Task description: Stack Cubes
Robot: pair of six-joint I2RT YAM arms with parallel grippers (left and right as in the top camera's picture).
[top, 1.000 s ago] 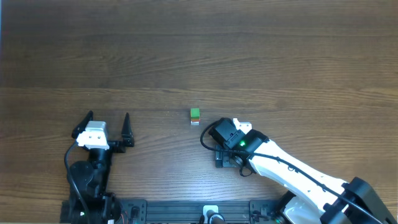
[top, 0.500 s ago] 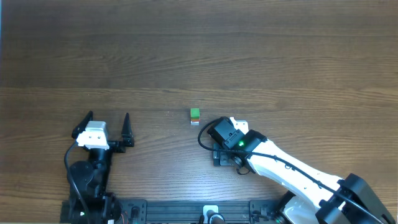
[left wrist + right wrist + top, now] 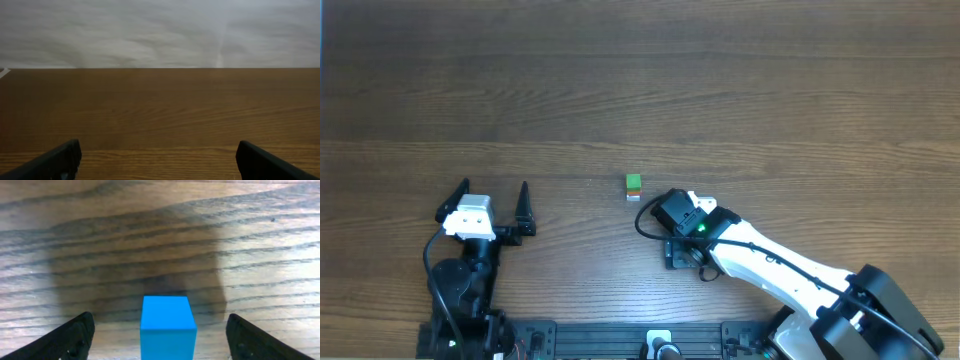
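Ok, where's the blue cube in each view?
Top view: hidden under the right gripper, right of and below the green cube.
Right wrist view: blue cube sits between the open fingers.
Left wrist view: faces the far wall, away from it.
Shared landmark: the right gripper.

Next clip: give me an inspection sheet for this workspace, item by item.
Surface: dark wood-grain table.
Job's things: small green cube, apparently atop a paler block; bright blue cube on the table.
Clutter: nothing seen.
Grippers: left gripper open, holding nothing; right gripper open, straddling the blue cube without touching it.
Cables: black cables along the right arm.
Surroundings: pale wall behind the table.
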